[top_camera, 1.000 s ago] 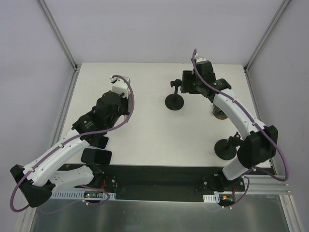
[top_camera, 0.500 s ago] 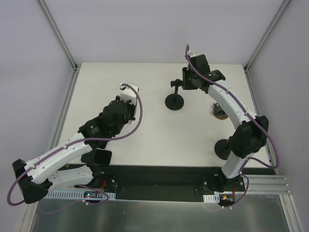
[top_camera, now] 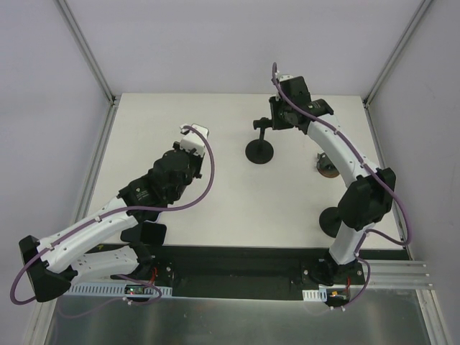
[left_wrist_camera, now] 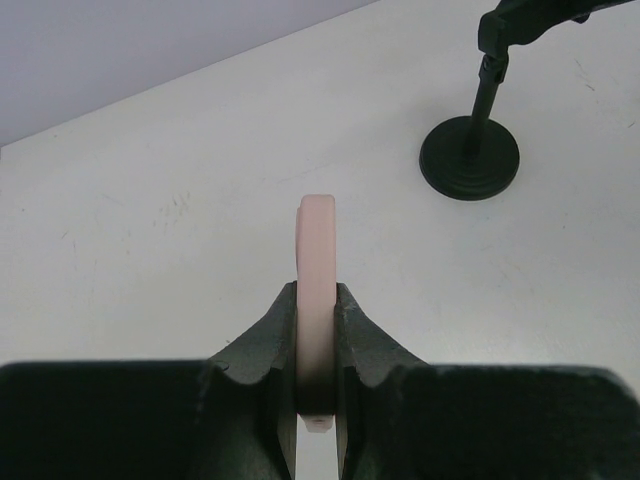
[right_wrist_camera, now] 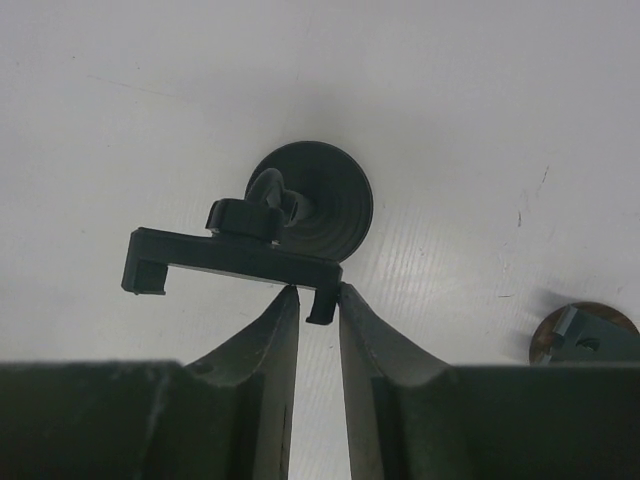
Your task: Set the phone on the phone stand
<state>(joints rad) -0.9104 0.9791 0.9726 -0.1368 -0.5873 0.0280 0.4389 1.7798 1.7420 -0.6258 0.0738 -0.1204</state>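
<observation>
My left gripper (left_wrist_camera: 316, 300) is shut on a pale pink phone (left_wrist_camera: 316, 262), held edge-on above the table; from above the phone (top_camera: 196, 132) shows at the tip of the left gripper (top_camera: 192, 141), left of the stand. The black phone stand has a round base (top_camera: 259, 151) and a cradle bar (right_wrist_camera: 235, 256) on a short post. My right gripper (right_wrist_camera: 318, 296) has its jaws drawn in around the hook (right_wrist_camera: 322, 304) at the cradle's right end, the right finger touching it. In the top view the right gripper (top_camera: 280, 120) sits at the cradle.
A second black round-based stand (top_camera: 336, 220) stands near the right arm's base. A small brown round object (top_camera: 327, 169) lies right of the phone stand, also seen as a brown disc (right_wrist_camera: 585, 336) in the right wrist view. The table's back edge is close behind the right gripper.
The right gripper's jaws have closed in on the cradle's hook and that arm has shifted slightly left. The left arm carried the phone right, towards the stand, then held still.
</observation>
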